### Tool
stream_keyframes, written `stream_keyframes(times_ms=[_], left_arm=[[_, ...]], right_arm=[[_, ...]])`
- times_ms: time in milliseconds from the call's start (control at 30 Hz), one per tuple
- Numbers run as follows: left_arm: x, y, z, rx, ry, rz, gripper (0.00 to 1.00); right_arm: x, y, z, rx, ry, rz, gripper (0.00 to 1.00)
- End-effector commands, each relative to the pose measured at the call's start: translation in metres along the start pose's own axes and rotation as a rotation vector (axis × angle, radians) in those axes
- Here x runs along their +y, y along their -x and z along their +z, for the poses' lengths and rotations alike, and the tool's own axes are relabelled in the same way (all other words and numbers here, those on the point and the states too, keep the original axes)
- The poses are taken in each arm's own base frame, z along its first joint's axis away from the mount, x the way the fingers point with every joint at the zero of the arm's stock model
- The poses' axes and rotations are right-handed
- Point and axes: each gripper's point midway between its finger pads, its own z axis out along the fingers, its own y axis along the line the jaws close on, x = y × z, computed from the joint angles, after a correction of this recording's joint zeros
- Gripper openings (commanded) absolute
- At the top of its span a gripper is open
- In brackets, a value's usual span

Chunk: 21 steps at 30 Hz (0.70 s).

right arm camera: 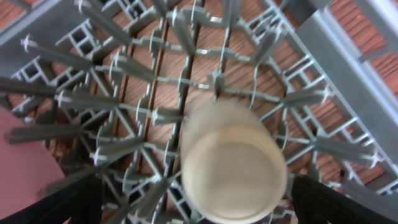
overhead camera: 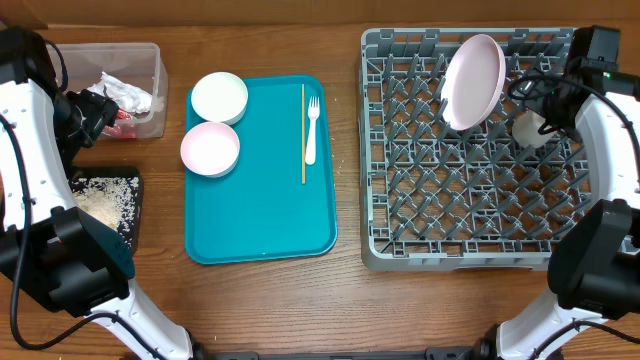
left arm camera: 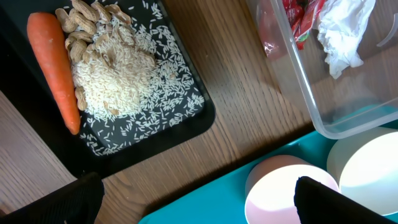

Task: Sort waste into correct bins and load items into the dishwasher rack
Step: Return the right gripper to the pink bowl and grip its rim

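Observation:
In the right wrist view a white cup stands among the pegs of the grey dishwasher rack, its round end facing the camera. My right gripper is open, with one finger on each side of the cup and a gap at both. A white-pink plate leans on edge in the rack. My left gripper is open and empty, above the table by the black tray and the clear tub. The carrot and grainy scraps lie in the black tray. Red wrapper and napkin sit in the clear tub.
On the teal tray are two bowls, a white fork and a thin wooden stick. Both arms' bodies stand at the table's left and right sides.

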Motion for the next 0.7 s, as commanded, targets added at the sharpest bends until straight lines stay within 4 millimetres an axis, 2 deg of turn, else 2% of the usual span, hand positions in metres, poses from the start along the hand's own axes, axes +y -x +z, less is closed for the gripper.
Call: stream_keyframes(times_ms=[0, 33, 133, 267, 333, 367, 467, 600, 667], left_arm=[[-0.001, -0.001, 0.002, -0.004, 0.01, -0.002, 1.0], [-0.001, -0.001, 0.002, -0.004, 0.01, -0.002, 1.0], [-0.001, -0.001, 0.002, -0.004, 0.01, -0.002, 1.0], [-0.001, -0.001, 0.002, -0.004, 0.01, -0.002, 1.0], [-0.001, -0.001, 0.002, -0.004, 0.01, -0.002, 1.0], [-0.001, -0.001, 0.002, -0.004, 0.01, -0.002, 1.0], [-0.001, -0.001, 0.002, -0.003, 0.01, -0.002, 1.0], [-0.001, -0.001, 0.002, -0.004, 0.01, -0.002, 1.0], [-0.001, -0.001, 0.002, -0.004, 0.01, -0.002, 1.0]], right_arm=[[0.022, 0.014, -0.047, -0.06, 0.127, 0.008, 1.0], [0.027, 0.015, -0.056, -0.065, 0.158, 0.013, 1.0], [0.058, 0.016, -0.102, -0.087, 0.343, -0.004, 1.0], [0.124, 0.004, -0.192, -0.111, 0.79, -0.108, 1.0], [0.157, -0.009, -0.236, -0.115, 1.004, -0.211, 1.0], [0.173, -0.018, -0.251, -0.118, 1.077, -0.263, 1.0], [0.216, -0.048, -0.268, -0.114, 1.139, -0.373, 1.0], [0.266, -0.092, -0.257, -0.145, 1.0, -0.454, 1.0], [0.301, -0.131, -0.249, -0.167, 0.925, -0.52, 1.0]])
